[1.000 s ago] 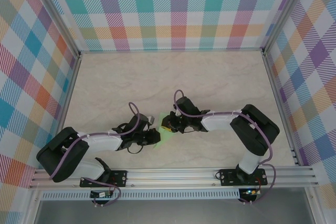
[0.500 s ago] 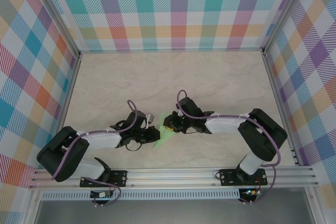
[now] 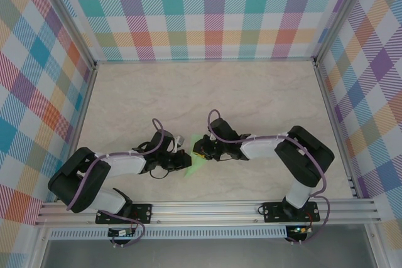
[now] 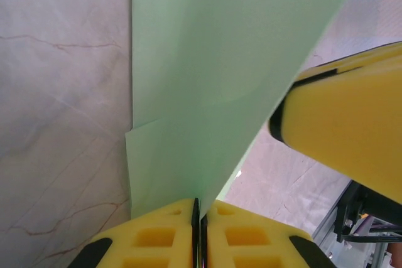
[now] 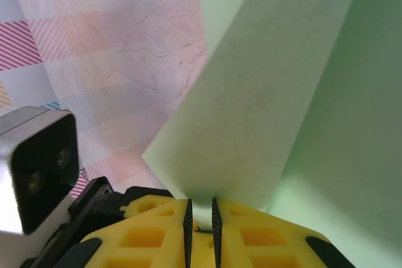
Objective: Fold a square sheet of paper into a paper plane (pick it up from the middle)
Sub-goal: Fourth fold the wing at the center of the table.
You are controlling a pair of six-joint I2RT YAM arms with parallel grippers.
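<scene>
The pale green sheet of paper lies low over the table between my two grippers, folded into overlapping layers. My left gripper is shut on its near edge, and the paper fans away from the pinched jaws. My right gripper reaches it from the other side. A raised flap of the paper runs down into the narrow gap of the right gripper. The right gripper's yellow finger shows in the left wrist view. No paper plane shape can be made out.
The marble-patterned table is bare behind the arms. Checked walls close it in on three sides, and an aluminium rail runs along the near edge. The left wrist camera sits close beside the right gripper.
The left gripper keeps its hold on the paper. The right arm swung slightly right and came back; the left gripper edged a little toward the right one.
</scene>
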